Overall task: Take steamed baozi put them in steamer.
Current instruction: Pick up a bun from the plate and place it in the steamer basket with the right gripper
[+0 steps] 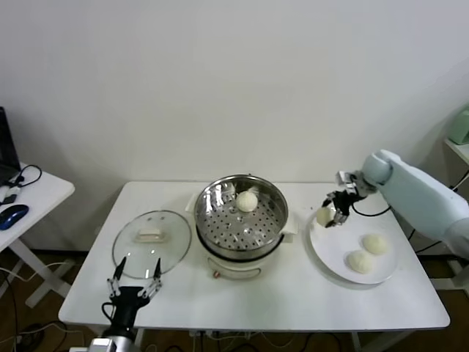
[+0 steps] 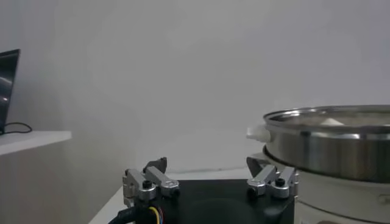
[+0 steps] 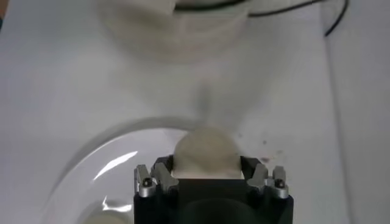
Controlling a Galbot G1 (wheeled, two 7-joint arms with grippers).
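Observation:
The steel steamer (image 1: pixel 220 220) stands mid-table on its white pot base and holds one baozi (image 1: pixel 247 200). My right gripper (image 1: pixel 327 213) is shut on a second cream-white baozi (image 1: pixel 323 215) and holds it just above the left edge of the white plate (image 1: pixel 330 253); in the right wrist view the bun (image 3: pixel 205 152) sits between the fingers. Two more baozi (image 1: pixel 376 244) (image 1: pixel 360 262) lie on the plate. My left gripper (image 1: pixel 135 282) is open and empty at the table's front left, near the lid; the left wrist view shows the steamer rim (image 2: pixel 341 117).
A flat glass lid (image 1: pixel 150 243) with a white handle lies left of the steamer. A side table with a laptop and a blue mouse (image 1: pixel 12 215) stands at the far left. The wall is close behind the table.

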